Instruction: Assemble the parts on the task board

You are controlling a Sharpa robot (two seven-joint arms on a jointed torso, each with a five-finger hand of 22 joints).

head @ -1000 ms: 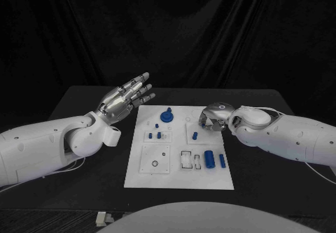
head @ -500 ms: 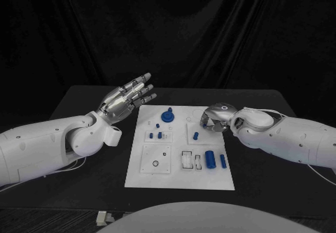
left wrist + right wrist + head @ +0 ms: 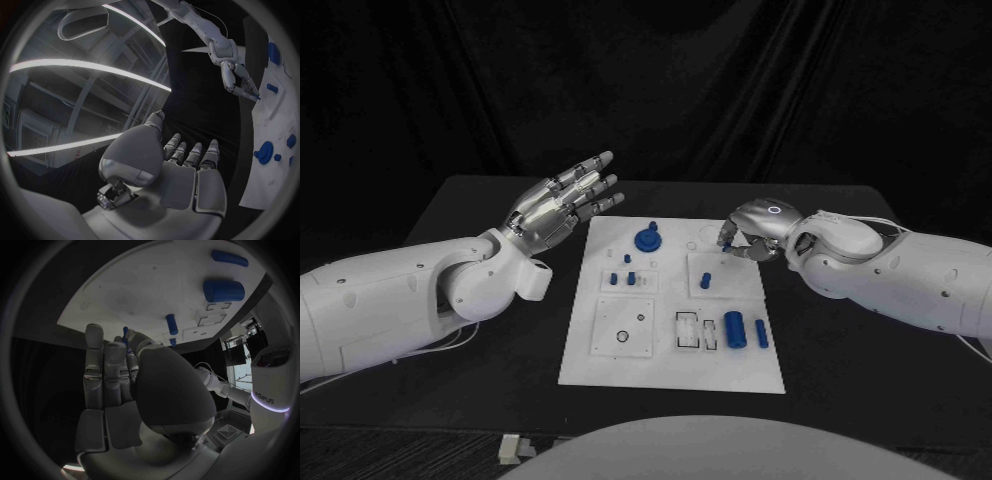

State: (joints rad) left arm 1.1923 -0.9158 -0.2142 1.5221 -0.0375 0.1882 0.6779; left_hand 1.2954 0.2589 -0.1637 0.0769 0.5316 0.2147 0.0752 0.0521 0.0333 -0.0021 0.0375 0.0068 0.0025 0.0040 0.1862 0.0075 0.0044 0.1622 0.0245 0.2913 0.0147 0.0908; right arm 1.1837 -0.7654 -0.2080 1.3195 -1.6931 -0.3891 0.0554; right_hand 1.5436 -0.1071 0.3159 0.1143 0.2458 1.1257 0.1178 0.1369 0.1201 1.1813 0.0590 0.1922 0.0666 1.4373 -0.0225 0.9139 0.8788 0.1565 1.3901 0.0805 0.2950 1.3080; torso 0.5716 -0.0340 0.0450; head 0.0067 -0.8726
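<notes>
Nearest on the white task board point(image 3: 668, 365), which lies in the middle of the black counter point(image 3: 848, 370), a thick blue cylinder point(image 3: 733, 326) lies beside a slimmer blue pin point(image 3: 759, 333), just right of a rectangular slot. Further up the board, a short blue peg point(image 3: 707, 279) stands on the right-hand panel, with a few small blue parts on the panel to its left. Beyond them a round blue knob point(image 3: 646, 240) sits near the far edge. At the board's right edge, the right robot hand point(image 3: 750, 238) hangs with fingers drawn together, pinching a thin blue pin point(image 3: 125, 334) at its fingertips. Left of the board, the left robot hand point(image 3: 565, 203) is raised, palm sideways, fingers spread, holding nothing.
</notes>
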